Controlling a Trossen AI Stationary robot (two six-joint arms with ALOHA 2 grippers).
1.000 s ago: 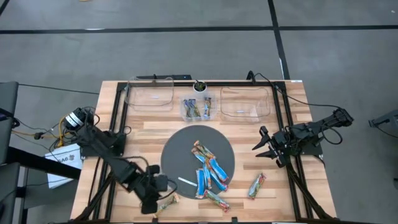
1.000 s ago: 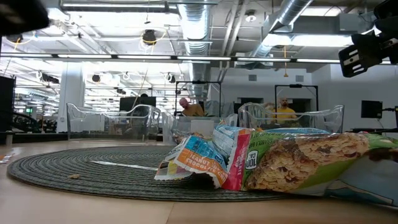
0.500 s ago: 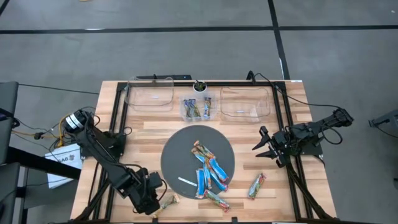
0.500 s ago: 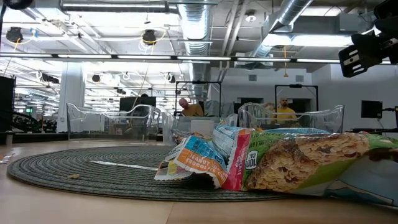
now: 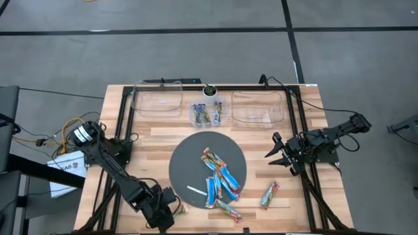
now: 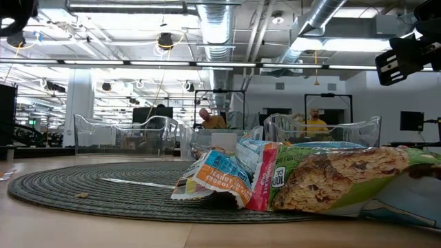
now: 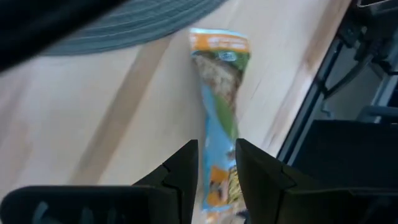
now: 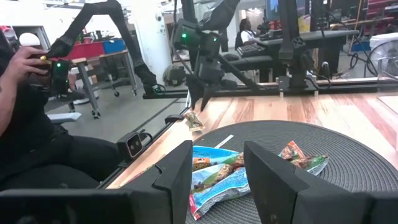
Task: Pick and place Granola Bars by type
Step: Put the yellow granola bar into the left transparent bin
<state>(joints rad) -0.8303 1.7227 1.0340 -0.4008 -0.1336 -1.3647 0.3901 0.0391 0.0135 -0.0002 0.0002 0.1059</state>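
Note:
A green, tan and orange granola bar (image 7: 217,93) lies flat on the wood near the table's near left corner (image 5: 180,209). My left gripper (image 7: 216,167) hangs just over it, pointing steeply down and open. Its two fingers stand on either side of the bar's nearer end and are not seen touching it. The right wrist view shows the same left gripper (image 8: 198,106) a little above that bar (image 8: 194,120). Several more bars (image 5: 219,177) lie on the round grey mat (image 5: 186,160). My right gripper (image 5: 277,155) waits open at the table's right side.
One bar (image 5: 269,194) lies on the wood right of the mat, and another (image 5: 226,209) at the mat's near edge. A white strip (image 5: 196,190) lies on the mat. Two clear bins (image 5: 158,101) (image 5: 258,108) and a small tub with bars (image 5: 209,114) stand at the far edge.
My left gripper has sunk toward the bar near the table's near left corner and has rolled about its own pointing line. The bar has stayed flat on the wood.

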